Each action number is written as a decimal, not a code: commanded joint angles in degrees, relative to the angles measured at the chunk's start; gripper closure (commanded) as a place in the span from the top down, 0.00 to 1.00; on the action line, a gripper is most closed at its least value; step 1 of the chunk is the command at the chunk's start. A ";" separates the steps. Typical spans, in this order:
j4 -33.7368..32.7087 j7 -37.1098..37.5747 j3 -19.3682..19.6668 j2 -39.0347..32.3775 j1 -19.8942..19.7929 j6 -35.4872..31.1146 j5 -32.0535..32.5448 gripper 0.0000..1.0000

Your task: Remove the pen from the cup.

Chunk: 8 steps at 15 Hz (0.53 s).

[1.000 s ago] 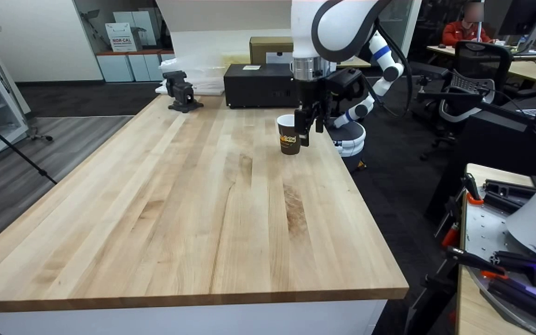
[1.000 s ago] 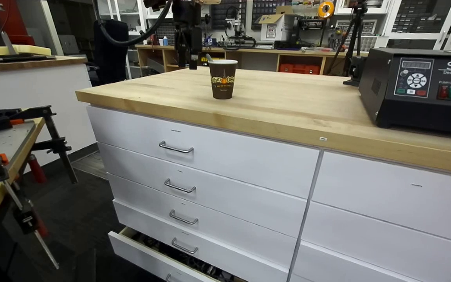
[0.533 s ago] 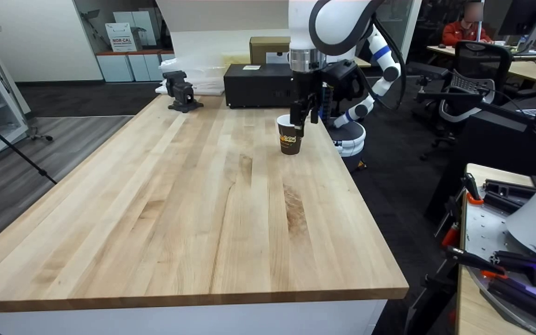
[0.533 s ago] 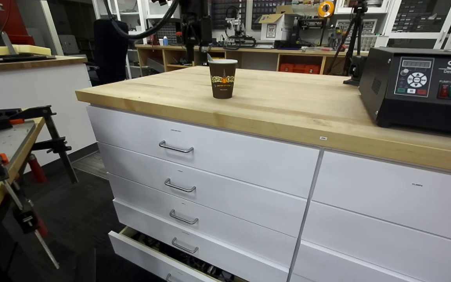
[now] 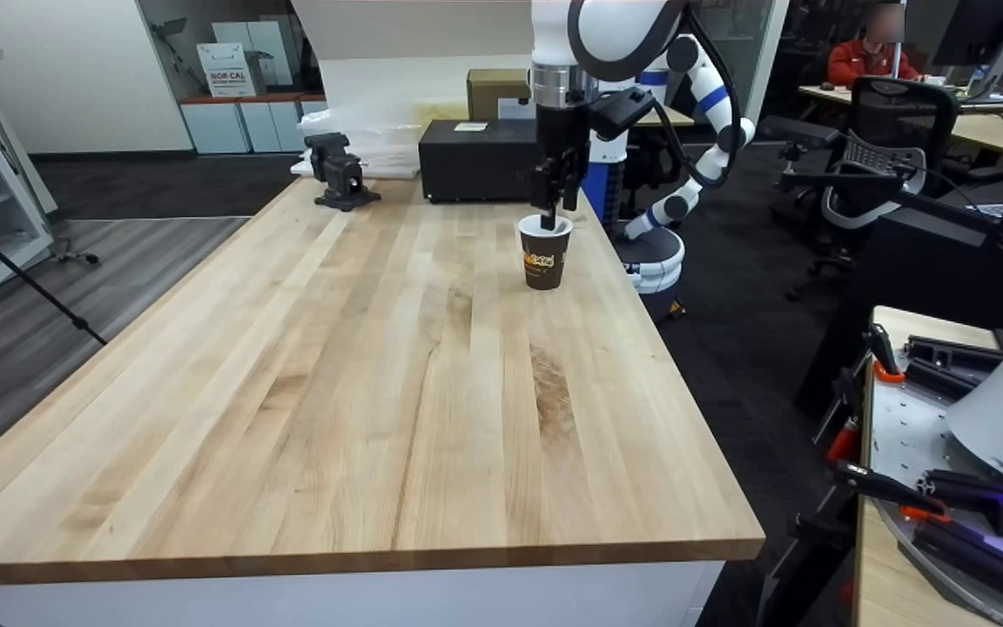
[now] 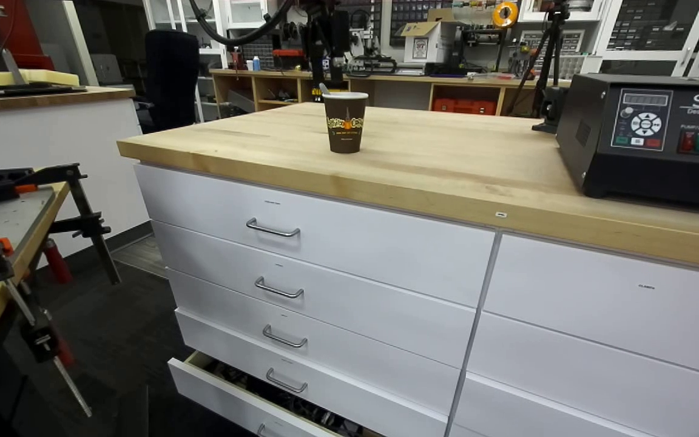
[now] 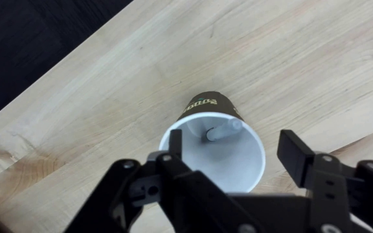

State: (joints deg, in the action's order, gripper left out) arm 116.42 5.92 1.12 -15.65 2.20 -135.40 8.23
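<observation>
The cup is dark brown with a white rim and stands upright on the wooden table in both exterior views. In the wrist view the cup is seen from above, its white inside open. The pen leans inside against the cup wall and looks pale and translucent there. Its tip pokes just above the rim in an exterior view. My gripper is open and empty. Its fingers are apart above the cup, one over the opening, the other beyond the rim. It also shows in both exterior views.
A black box stands at the far end of the table, and it also shows in an exterior view. A black vise is near it. The table edge with dark floor beyond lies near the cup.
My gripper has moved from beside the cup to over it, leftward and upward in an exterior view. The cup and pen have not moved. The gripper stays empty.
</observation>
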 commanded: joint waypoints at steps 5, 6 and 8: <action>-3.05 -0.25 0.81 -3.15 -0.46 -0.70 0.45 0.82; -2.67 -0.13 0.78 -3.53 -0.35 -1.16 0.42 0.38; -2.96 -0.14 0.92 -4.26 -0.33 -1.14 0.32 0.40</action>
State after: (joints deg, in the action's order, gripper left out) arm 114.54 5.92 1.83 -18.43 2.02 -135.74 8.22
